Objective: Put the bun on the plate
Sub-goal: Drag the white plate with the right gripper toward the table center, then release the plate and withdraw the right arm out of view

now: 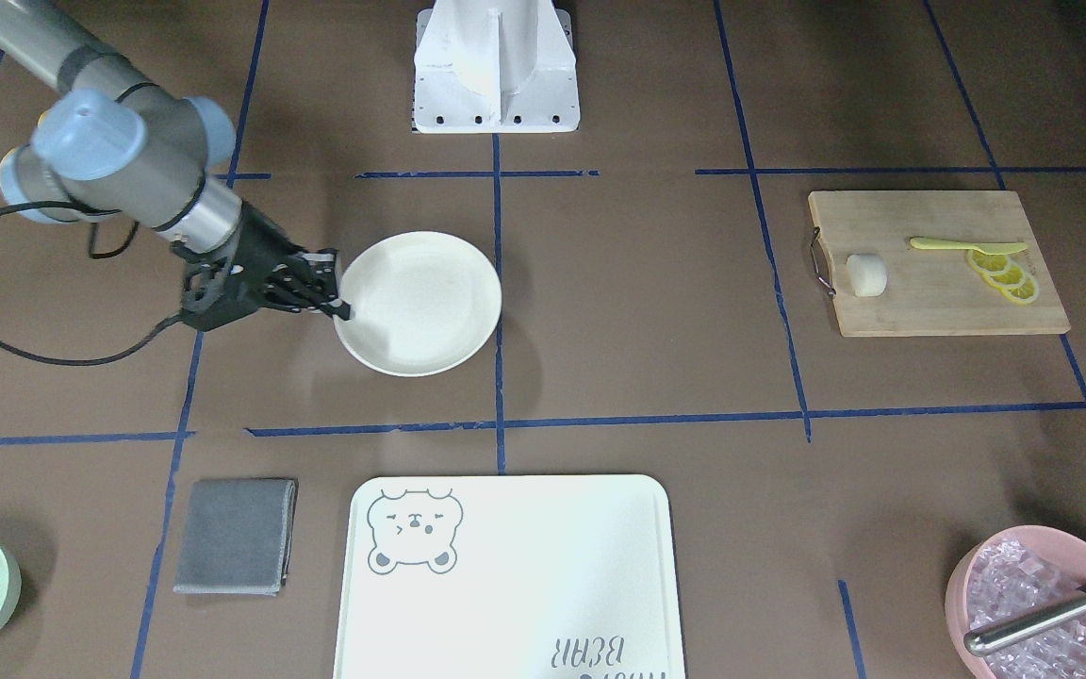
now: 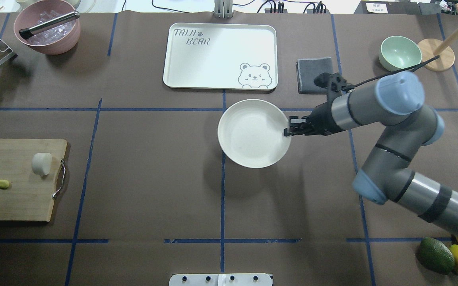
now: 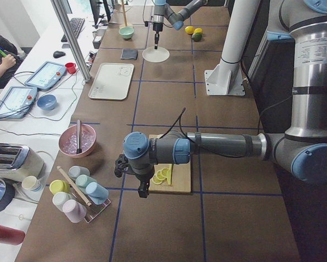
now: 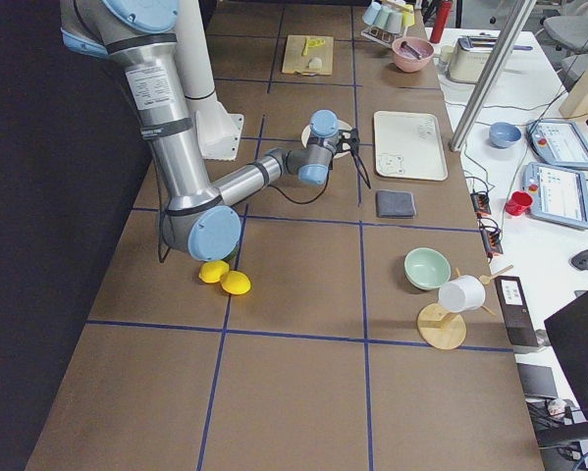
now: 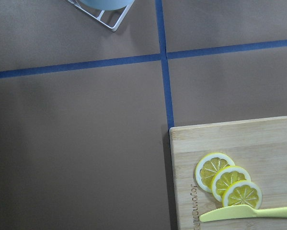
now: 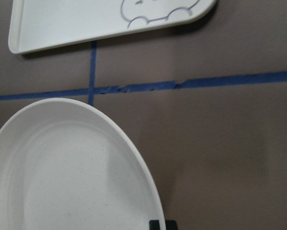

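The bun (image 1: 866,274) (image 2: 41,163), a small white lump, lies on a wooden cutting board (image 1: 939,306) next to its metal handle. Well apart from it, near the table's middle, is the round cream plate (image 1: 430,316) (image 2: 249,137) (image 6: 62,182). My right gripper (image 1: 340,300) (image 2: 288,130) points down at the plate's rim on the right arm's side and looks shut on that rim. My left gripper (image 3: 143,191) hangs over the board's end by the lemon slices (image 5: 228,179). I cannot tell whether it is open or shut.
A yellow knife (image 1: 967,246) lies on the board beside the slices. A bear-print tray (image 2: 213,55) and a grey cloth (image 2: 314,73) sit beyond the plate. A green bowl (image 2: 400,53), a pink ice bowl (image 2: 48,28) and an avocado (image 2: 435,255) stand at the edges.
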`<action>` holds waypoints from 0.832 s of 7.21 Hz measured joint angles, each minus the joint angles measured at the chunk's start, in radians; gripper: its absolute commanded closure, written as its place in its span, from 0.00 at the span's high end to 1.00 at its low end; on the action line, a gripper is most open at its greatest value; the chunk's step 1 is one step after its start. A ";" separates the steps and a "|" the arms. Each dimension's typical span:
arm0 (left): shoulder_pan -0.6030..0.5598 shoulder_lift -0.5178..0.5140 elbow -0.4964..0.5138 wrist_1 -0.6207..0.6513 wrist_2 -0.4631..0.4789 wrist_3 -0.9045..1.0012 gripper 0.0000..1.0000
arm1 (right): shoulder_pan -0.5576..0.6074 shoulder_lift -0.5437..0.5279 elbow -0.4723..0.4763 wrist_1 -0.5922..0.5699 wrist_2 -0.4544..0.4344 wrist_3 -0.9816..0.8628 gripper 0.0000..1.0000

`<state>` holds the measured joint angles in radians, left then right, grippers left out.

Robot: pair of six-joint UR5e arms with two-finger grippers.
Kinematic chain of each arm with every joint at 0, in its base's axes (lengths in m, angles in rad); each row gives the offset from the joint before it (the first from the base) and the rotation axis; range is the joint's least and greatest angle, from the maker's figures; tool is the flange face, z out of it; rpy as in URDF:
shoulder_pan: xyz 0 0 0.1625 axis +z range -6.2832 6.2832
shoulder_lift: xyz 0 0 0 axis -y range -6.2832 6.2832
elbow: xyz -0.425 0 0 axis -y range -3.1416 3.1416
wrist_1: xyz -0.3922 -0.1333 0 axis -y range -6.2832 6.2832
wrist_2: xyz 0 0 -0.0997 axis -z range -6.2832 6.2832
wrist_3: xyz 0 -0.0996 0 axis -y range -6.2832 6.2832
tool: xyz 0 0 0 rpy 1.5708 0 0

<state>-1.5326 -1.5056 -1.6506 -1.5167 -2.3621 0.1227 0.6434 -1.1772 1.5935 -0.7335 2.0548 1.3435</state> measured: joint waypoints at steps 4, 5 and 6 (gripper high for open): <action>0.022 0.000 0.000 0.000 0.000 0.000 1.00 | -0.143 0.070 -0.084 -0.006 -0.143 0.051 0.99; 0.023 -0.001 -0.002 0.000 0.000 0.000 1.00 | -0.146 0.080 -0.082 -0.036 -0.145 0.051 0.99; 0.023 -0.001 -0.002 0.000 0.000 0.000 1.00 | -0.140 0.104 -0.067 -0.116 -0.142 0.050 0.99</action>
<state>-1.5095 -1.5063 -1.6530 -1.5171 -2.3624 0.1227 0.5033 -1.0732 1.5269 -0.8499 1.9129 1.3937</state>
